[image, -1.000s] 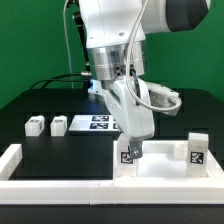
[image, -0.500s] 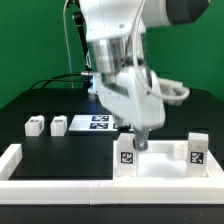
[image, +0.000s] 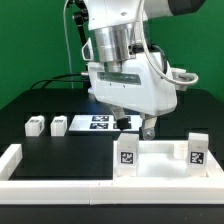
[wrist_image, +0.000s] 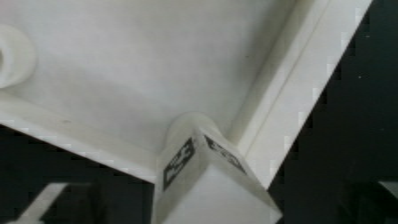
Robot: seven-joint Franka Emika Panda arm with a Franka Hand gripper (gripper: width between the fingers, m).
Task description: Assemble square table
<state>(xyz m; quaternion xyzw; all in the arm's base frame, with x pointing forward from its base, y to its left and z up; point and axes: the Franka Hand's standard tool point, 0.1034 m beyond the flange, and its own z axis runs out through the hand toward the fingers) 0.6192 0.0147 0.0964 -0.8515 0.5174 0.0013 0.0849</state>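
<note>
The white square slab lies at the front of the exterior view's right. Two tagged legs stand upright in its corners, one at the left corner and one at the right. My gripper hangs just above and behind the left leg, clear of it, open and empty. The wrist view looks down on the slab and that corner leg; my fingertips show at the bottom corners there. Two loose legs lie at the exterior view's left.
The marker board lies behind the slab, partly hidden by my arm. The low white border wall runs along the front and left. A round socket shows at the slab's edge in the wrist view.
My gripper was down on the left corner leg; it has let go, turned, and risen up and to the exterior view's right. The leg stays upright.
</note>
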